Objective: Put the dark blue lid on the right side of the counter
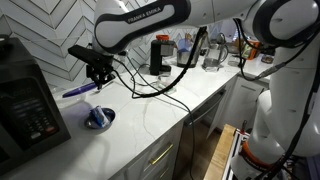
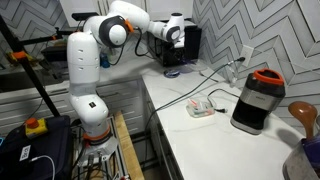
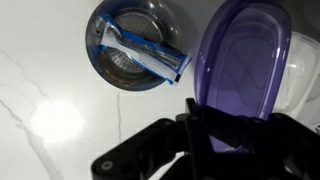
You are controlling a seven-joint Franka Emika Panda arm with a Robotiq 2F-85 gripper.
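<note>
The dark blue lid (image 3: 240,62) is held in my gripper (image 3: 222,128), which is shut on its near edge. In an exterior view the lid (image 1: 80,89) hangs roughly level from the gripper (image 1: 97,74), a little above the white counter (image 1: 150,110). A small grey dish with a blue-and-white wrapper (image 3: 135,45) sits on the counter beside the lid, also seen in an exterior view (image 1: 99,118). In an exterior view (image 2: 172,33) the gripper is above the dish (image 2: 173,71) near the far end of the counter (image 2: 215,135).
A black appliance (image 1: 28,108) stands at the counter end close to the dish. A black cable (image 1: 165,85) runs across the counter. Jars and a dark container (image 1: 160,55) stand along the wall. A blender-like appliance (image 2: 257,100) and a white dish (image 2: 203,108) stand on the counter.
</note>
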